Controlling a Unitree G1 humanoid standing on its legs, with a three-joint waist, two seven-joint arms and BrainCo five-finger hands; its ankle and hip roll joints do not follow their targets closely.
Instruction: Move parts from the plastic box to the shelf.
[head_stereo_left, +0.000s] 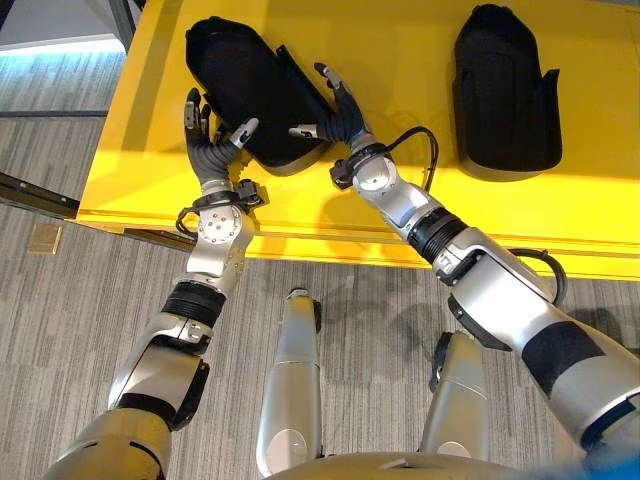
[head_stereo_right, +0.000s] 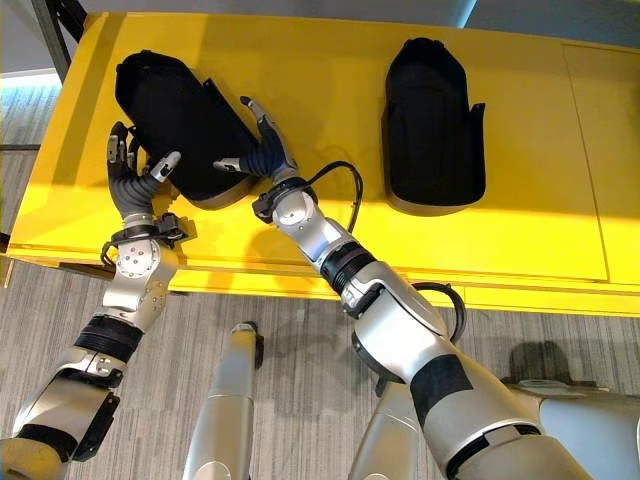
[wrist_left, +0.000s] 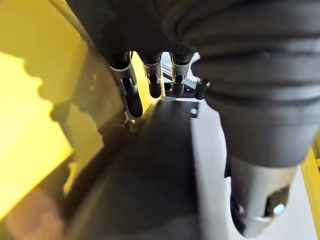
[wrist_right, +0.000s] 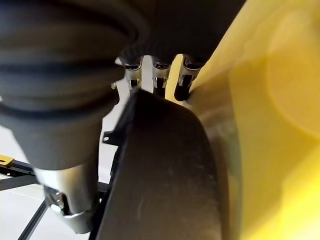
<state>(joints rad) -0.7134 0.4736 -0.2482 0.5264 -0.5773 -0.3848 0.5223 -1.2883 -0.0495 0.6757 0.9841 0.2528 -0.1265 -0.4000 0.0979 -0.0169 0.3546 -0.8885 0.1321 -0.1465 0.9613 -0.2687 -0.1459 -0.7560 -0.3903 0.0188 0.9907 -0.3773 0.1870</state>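
Observation:
A black moulded part (head_stereo_left: 250, 90) lies on the yellow shelf (head_stereo_left: 400, 190), near its left end. My left hand (head_stereo_left: 212, 148) stands at the part's near left side, fingers straight up along its edge and thumb (head_stereo_left: 245, 128) against the near rim. My right hand (head_stereo_left: 342, 118) is at the part's right side, fingers (head_stereo_left: 328, 75) spread and thumb touching the near rim. Both hands are open and flank the part. The left wrist view shows the part (wrist_left: 150, 170) close under straight fingers (wrist_left: 131, 95); in the right wrist view the part (wrist_right: 165, 170) lies beside that hand's fingers (wrist_right: 159, 82).
A second black part (head_stereo_left: 505, 95) of the same shape lies on the shelf further right, apart from both hands. The shelf's front edge (head_stereo_left: 330, 245) runs across above grey carpet floor (head_stereo_left: 60, 300). Bare yellow surface lies between the two parts.

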